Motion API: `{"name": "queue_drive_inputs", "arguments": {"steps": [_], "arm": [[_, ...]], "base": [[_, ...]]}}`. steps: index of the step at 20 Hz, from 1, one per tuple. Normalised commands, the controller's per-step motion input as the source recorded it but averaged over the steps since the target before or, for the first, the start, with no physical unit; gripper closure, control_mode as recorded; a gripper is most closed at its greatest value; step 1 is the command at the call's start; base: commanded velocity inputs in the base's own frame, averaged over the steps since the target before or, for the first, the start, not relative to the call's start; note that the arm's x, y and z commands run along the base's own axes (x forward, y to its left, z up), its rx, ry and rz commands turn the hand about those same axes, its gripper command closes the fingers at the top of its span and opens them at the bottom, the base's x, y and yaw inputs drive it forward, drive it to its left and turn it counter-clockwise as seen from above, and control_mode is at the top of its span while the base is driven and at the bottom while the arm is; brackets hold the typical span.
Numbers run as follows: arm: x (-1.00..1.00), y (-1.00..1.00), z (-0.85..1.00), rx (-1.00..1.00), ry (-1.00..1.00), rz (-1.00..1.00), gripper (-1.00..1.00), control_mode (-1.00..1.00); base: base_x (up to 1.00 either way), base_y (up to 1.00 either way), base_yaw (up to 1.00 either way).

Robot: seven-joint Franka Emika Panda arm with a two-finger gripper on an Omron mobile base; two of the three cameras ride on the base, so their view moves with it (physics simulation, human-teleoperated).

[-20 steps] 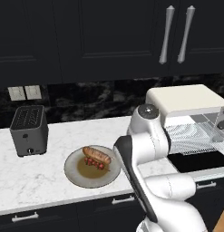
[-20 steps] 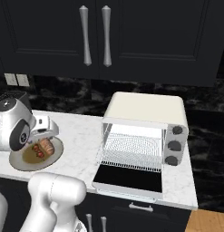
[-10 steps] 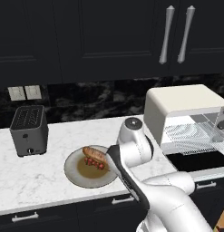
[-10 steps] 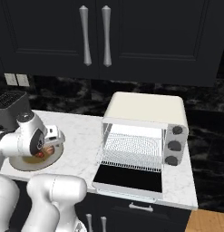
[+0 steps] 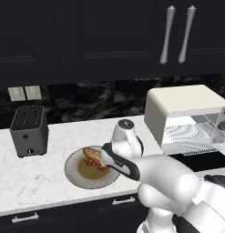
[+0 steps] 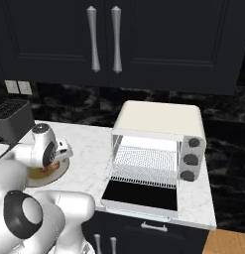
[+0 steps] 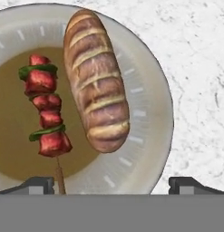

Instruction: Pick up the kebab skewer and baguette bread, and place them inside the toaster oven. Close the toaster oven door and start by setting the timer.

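A golden-brown baguette bread (image 7: pixel 97 86) and a kebab skewer (image 7: pixel 45 108) with red chunks lie side by side on a grey plate (image 7: pixel 154 90). My gripper (image 7: pixel 114 185) hangs just above them, open, its fingertips (image 7: pixel 38 185) spread wider than the loaf and holding nothing. In the left base view the hand hovers over the right side of the plate (image 5: pixel 70 175), where the baguette (image 5: pixel 90 151) and skewer (image 5: pixel 92 162) peek out. The cream toaster oven (image 6: pixel 161 119) stands to the right with its door (image 6: pixel 139 194) folded down flat and its wire rack bare.
A dark grey slot toaster (image 5: pixel 28 129) stands at the left of the white marble counter (image 5: pixel 50 150). Three dark knobs (image 6: pixel 190 159) run down the oven's right side. Dark cabinets hang above, and the open door juts past the counter's front edge.
The arm has swung down and left, bringing the hand low over the plate. The gripper has stayed open, and the food has not moved.
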Motion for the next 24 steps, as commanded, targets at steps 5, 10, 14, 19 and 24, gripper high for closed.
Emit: {"name": "queue_drive_inputs", "arguments": {"steps": [5, 10, 14, 19, 24], "arm": [[0.33, 0.26, -0.21, 0.0, 0.12, 0.06, -1.0, -1.0], [0.24, 0.12, -0.3, -0.01, 0.08, 0.03, -1.0, -1.0], [0.29, 0.0, -0.15, -0.03, 0.0, 0.03, -1.0, -1.0], [0.13, 0.0, -0.2, -0.03, 0.0, 0.03, -1.0, -1.0], [-0.01, 0.05, -0.37, -0.02, 0.0, 0.02, -1.0, -1.0]], "base": [[0.0, 0.0, 0.0], [0.0, 0.0, 0.0], [0.0, 0.0, 0.0], [0.0, 0.0, 0.0], [0.0, 0.0, 0.0]]}}
